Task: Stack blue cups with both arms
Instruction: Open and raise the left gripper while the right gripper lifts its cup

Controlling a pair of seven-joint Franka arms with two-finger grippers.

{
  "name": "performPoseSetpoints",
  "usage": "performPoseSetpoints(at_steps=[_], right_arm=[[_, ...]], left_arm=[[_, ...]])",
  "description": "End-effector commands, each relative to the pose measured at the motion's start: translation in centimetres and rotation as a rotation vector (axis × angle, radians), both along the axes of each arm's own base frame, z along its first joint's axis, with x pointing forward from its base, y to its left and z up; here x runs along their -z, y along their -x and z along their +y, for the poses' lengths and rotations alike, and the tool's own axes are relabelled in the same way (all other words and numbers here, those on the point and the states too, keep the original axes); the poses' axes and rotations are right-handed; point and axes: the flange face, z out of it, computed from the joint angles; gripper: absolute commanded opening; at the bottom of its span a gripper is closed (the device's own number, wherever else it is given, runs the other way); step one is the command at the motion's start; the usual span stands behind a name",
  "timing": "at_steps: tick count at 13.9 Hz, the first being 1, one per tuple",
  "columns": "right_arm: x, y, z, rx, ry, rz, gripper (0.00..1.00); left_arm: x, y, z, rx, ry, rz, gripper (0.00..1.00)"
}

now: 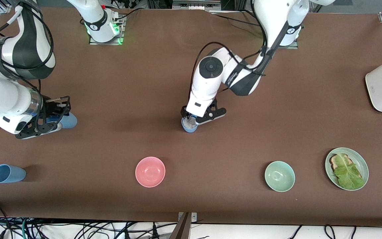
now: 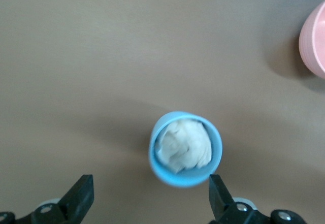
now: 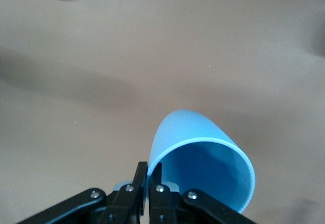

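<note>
Centrally, upright blue cup point(image 2: 185, 149) with white wad point(image 2: 184, 146)

Left gripper point(image 1: 194, 120) hangs low at mid-table, jaws spread wide; right gripper point(image 1: 53, 124) has jaws pinched together.

Left pincer point(image 1: 200, 119) open over an upright blue cup point(image 1: 189, 125); right pincer point(image 1: 56, 119) pinches another cup point(image 1: 67, 120)
</note>
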Motion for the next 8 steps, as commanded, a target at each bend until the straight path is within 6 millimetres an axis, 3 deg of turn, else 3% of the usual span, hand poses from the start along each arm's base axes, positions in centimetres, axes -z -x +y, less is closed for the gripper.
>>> performPoseSetpoints(at_steps=[1, 3, 5, 8], right_arm=[[-3.6, -0.6, 3.4, -0.028, -0.044, -0.059, 0.0], [-4.4, -0.5, 5.6, 0.009, -0.046, -0.075, 0.0], [-4.4, 0.1, 8.2, 0.02, -0.043, -0.075, 0.0], [-4.1, 1.2, 12.6, 0.076, -0.029, -0.068, 0.0]], left_arm=[[-6.6, 0.5, 3.3, 0.102, -0.058, 0.018, 1.0], [-10.9, -0.1, 7.3, 0.189, -0.073, 0.057, 1.0], [-14.6, -2.0, 13.5, 0.28, -0.054, 0.076, 1.0], [-18.3, -4.8, 23.3, 0.424, -0.038, 0.051, 1.0]])
